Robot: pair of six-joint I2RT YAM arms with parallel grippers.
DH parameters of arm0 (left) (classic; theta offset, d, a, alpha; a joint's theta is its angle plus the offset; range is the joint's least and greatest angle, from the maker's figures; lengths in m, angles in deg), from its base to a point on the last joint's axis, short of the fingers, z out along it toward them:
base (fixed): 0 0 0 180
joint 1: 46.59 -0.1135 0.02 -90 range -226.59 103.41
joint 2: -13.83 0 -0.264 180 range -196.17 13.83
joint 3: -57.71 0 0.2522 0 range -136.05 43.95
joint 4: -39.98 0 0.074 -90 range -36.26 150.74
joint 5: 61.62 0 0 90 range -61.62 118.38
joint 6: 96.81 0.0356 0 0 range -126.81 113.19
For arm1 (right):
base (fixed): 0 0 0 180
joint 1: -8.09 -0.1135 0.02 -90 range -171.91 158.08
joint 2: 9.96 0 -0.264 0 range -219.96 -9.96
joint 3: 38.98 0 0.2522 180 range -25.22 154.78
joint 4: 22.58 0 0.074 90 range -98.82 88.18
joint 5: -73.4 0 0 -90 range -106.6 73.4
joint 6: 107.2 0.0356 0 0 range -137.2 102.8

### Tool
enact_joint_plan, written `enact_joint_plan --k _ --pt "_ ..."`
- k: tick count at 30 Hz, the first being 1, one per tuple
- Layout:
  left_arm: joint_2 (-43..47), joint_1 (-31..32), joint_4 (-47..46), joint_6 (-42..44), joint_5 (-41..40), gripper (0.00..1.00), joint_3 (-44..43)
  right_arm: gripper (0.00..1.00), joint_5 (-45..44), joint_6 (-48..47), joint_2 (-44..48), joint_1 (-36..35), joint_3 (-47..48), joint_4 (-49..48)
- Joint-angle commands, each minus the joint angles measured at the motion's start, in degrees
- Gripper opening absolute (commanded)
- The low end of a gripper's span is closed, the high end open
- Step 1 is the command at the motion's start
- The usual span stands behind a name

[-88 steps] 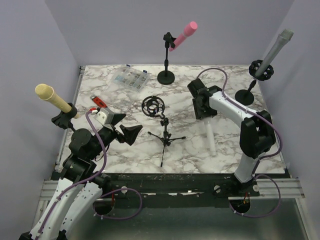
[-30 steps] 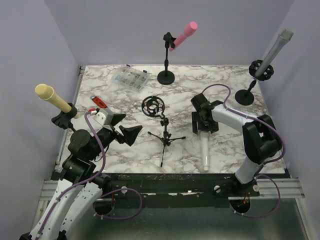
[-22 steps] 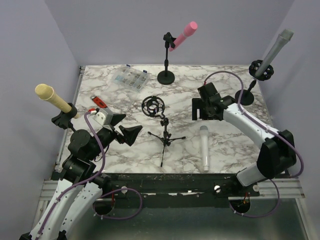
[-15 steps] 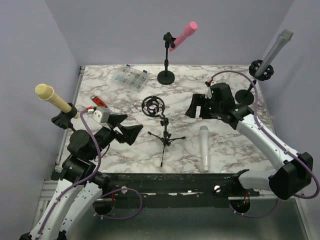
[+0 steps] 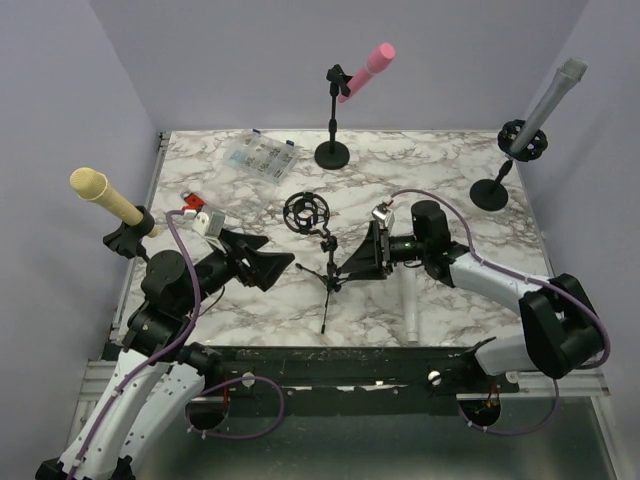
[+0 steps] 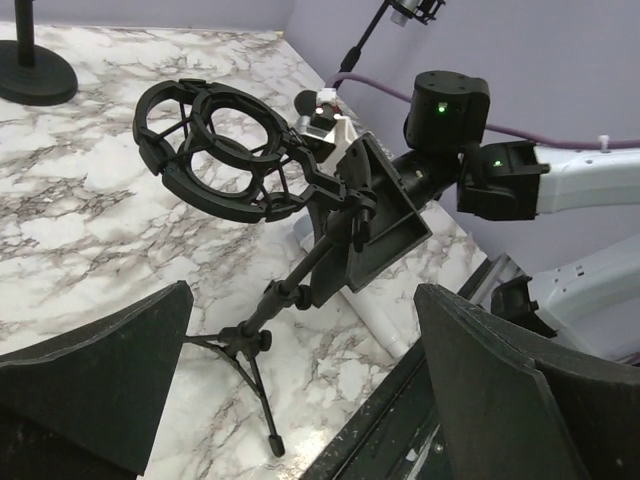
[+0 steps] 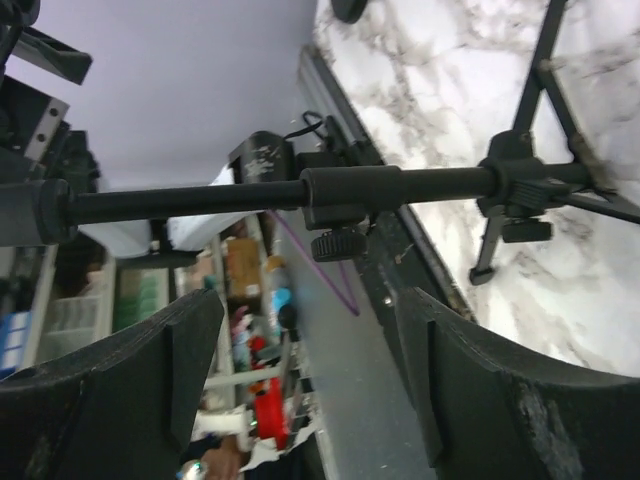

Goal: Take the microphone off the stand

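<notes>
Marble-topped table [image 5: 430,165], two arms on its near edge at the bottom of the overhead frame. Count: four microphones, four stands, two claws, one clear box, one small red item. Lower left, left gripper [image 5: 264,258] has its jaws as wide as they go, nothing between them, pointing right toward the tripod. Lower centre-right, the white microphone [image 5: 410,318] lies flat on the marble, off any stand: a slim pale cylinder set roughly top to bottom in the frame, its lower end close to the table's front edge and its upper end hidden under the right forearm. A tripod foot lies just to its left; bare marble is open to its right. Centre, right gripper [image 5: 361,257] reaches left with its jaws spread and empty; in its wrist view the pole of the tripod stand [image 5: 330,275] crosses just past the fingertips, with no contact visible. The tripod's black ring-shaped shock mount [image 5: 306,212] is empty. Left edge, a cream microphone [image 5: 105,196] sits in a clamp. Upper left, the red item [image 5: 193,202] and the clear box [image 5: 260,157]. Upper centre, a pink microphone [image 5: 368,68] stands on a round-base stand. Upper right, a grey microphone [image 5: 550,98] sits on another, near the wall.
</notes>
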Motion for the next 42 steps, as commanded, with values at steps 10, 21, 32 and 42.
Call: enact_joint_plan --k 10,21,32,42 --pt "2.0 -0.2 -0.8 -4.2 4.5 0.99 0.7 0.66 11.2 13.9 -13.3 -0.3 -2.8 -31.4" --pt "0.5 -0.3 1.1 -2.0 4.0 0.99 -1.3 0.48 11.8 22.7 -20.5 -2.3 -3.9 -46.9" --pt "0.4 -0.3 1.0 -1.9 3.8 0.99 -1.2 0.48 12.1 23.8 -21.9 -2.8 -5.1 -49.7" --pt "1.4 -0.2 1.3 -1.9 3.6 0.99 -0.7 0.44 11.3 21.8 -20.6 -2.8 -6.4 -47.2"
